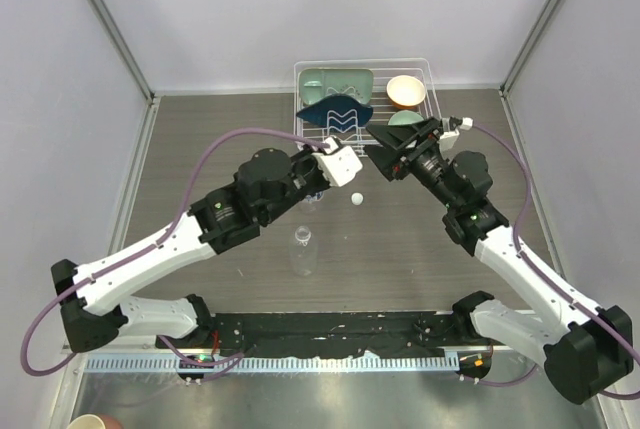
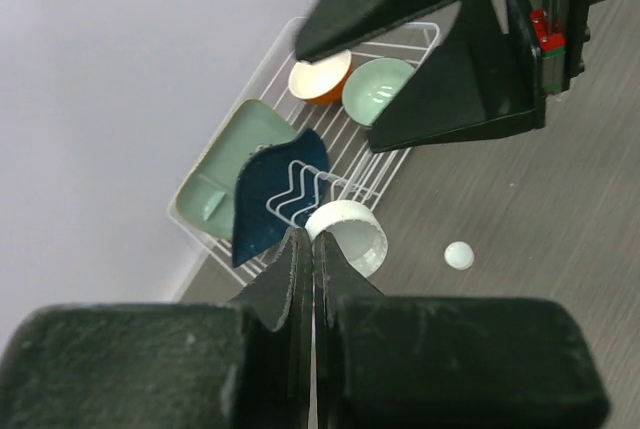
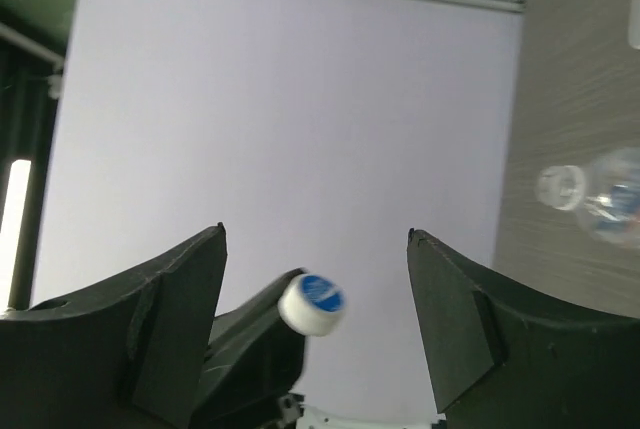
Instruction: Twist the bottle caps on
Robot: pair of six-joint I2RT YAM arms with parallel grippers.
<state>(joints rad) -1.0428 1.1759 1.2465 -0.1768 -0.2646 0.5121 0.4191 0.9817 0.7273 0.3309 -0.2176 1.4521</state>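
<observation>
Pale walls hem in the grey table [image 1: 190,119], with bare boards free at the left. The left gripper [image 2: 306,241], fingers together, pinches the rim of one bottle cap [image 2: 350,234]. An unlabelled bottle [image 1: 303,251] stands nearer the bases. The second cap [image 1: 355,199] lies loose between both grippers. The right gripper [image 3: 316,232] hangs spread and empty, just before the dish rack [image 1: 362,62].

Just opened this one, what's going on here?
Two arms meet mid-table in front of a dish rack. The left tool is shut, its tips against a white cap; whether it grips it is unclear. The right tool hangs open and empty. Another cap lies loose on the table, and an unlabelled bottle stands apparently uncapped.
</observation>
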